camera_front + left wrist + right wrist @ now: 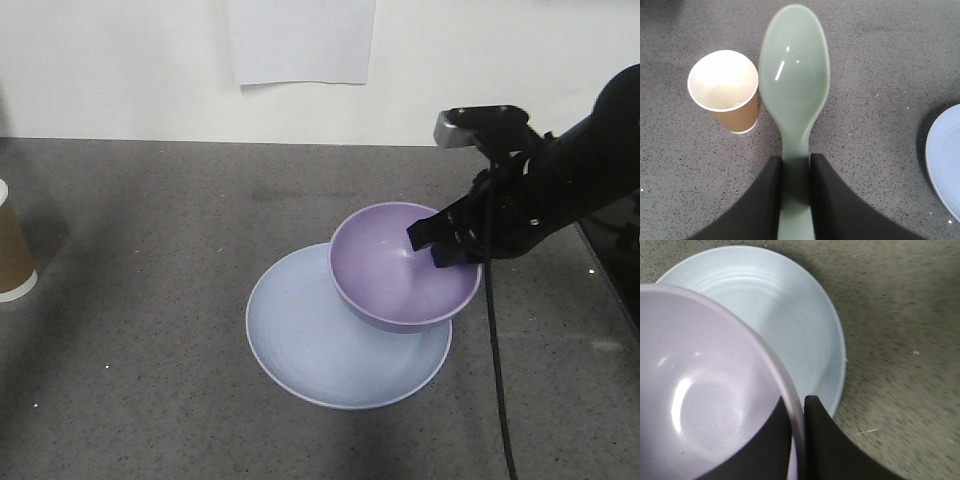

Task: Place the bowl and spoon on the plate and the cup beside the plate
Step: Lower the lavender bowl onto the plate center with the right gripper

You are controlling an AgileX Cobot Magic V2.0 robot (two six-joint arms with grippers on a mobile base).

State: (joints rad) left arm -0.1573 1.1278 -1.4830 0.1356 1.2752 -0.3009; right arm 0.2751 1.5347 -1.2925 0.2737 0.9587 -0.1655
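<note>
1. Your right gripper point(440, 245) is clamping the bowl point(395, 275) by its rim, one finger inside and one outside, and it is sitting off-centre over the right rear edge of the plate point(300, 345); I cannot tell if it is touching
2. Releasing there is asking for trouble: the bowl is likely tipping off the plate's rim onto the counter point(150, 250), and that thin rim pinch is inviting a slip
3. Your left gripper point(796, 165) is gripping the spoon point(795, 85) by its handle, above the counter, near the upright cup point(725, 85); a careless swing is risking toppling that cup
4. Bowl, cup and plate are all showing nothing inside
</note>
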